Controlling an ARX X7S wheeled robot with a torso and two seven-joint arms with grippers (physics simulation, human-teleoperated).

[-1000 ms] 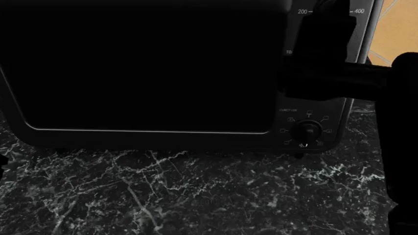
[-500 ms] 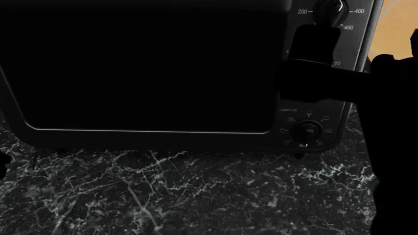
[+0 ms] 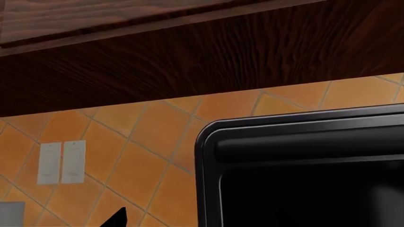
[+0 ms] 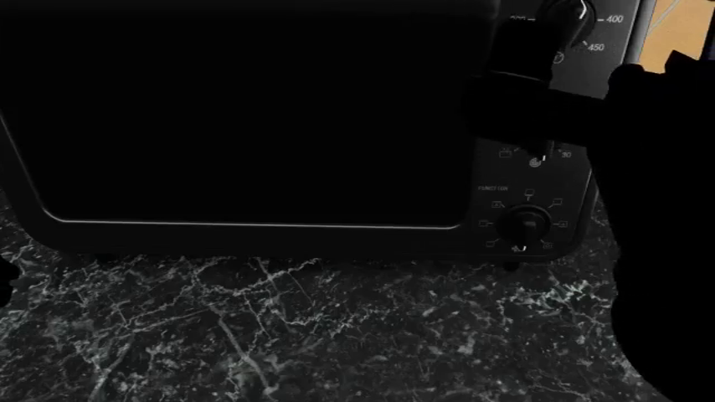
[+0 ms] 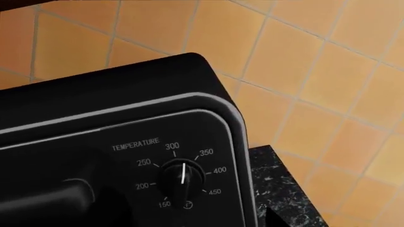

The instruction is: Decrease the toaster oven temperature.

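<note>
The black toaster oven (image 4: 246,117) stands on the counter, its dark glass door filling the head view. Its temperature knob (image 5: 181,177), ringed 150 to 450, points near 300; it also shows at the top of the head view (image 4: 564,12). My right gripper (image 4: 523,46) hangs just below and left of that knob, not touching it. In the right wrist view two fingertips show at the bottom edge, set wide apart, so the jaws look open and empty. Of my left gripper, one fingertip (image 3: 117,218) shows beside the oven's top corner (image 3: 208,137).
The icon-ringed function knob (image 4: 523,224) sits at the column's bottom; the middle knob (image 4: 537,156) is partly hidden by my right arm (image 4: 659,209). Black marble counter (image 4: 280,327) lies in front. Orange tiled wall (image 3: 126,142), wall switches (image 3: 61,162) and a wooden cabinet (image 3: 189,56) are behind.
My right arm has shifted left and drawn closer to the camera, uncovering part of the middle knob. The gripper came off the temperature knob and now sits below and left of it.
</note>
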